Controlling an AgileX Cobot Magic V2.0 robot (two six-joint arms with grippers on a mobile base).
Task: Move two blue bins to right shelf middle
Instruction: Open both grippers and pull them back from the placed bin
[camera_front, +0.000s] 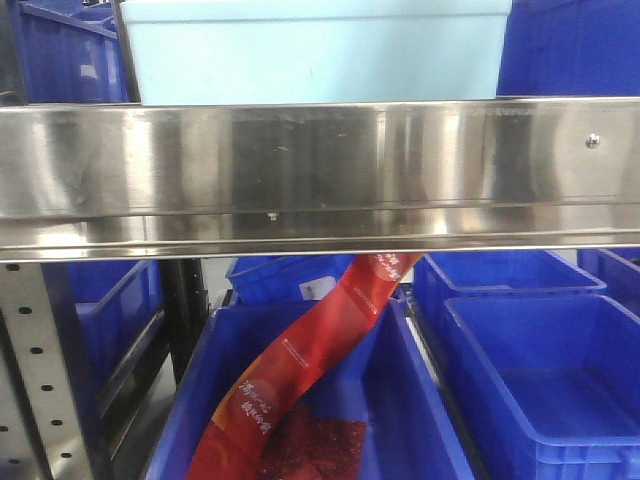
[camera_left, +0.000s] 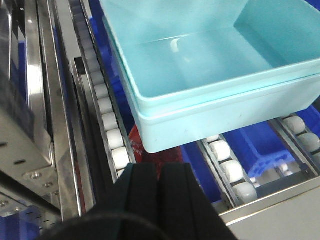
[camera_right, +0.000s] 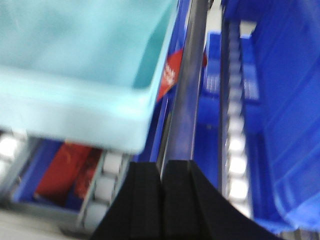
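Pale-blue bins (camera_left: 210, 95) rest nested on the shelf rollers (camera_left: 111, 135).

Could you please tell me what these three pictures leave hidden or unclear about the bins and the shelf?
- Front view: the steel front rail hides the light-blue bin's base; the top edge cuts off its rim.
- Left wrist view: nested rims suggest two light-blue bins, but the lower one is mostly hidden. The frame's edge crops the left pincer.
- Right wrist view: motion blur smears the roller track; the red bag's print is unreadable.

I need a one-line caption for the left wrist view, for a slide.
Two nested light-blue bins rest on the white rollers of the shelf, with the closed left gripper just in front of them.
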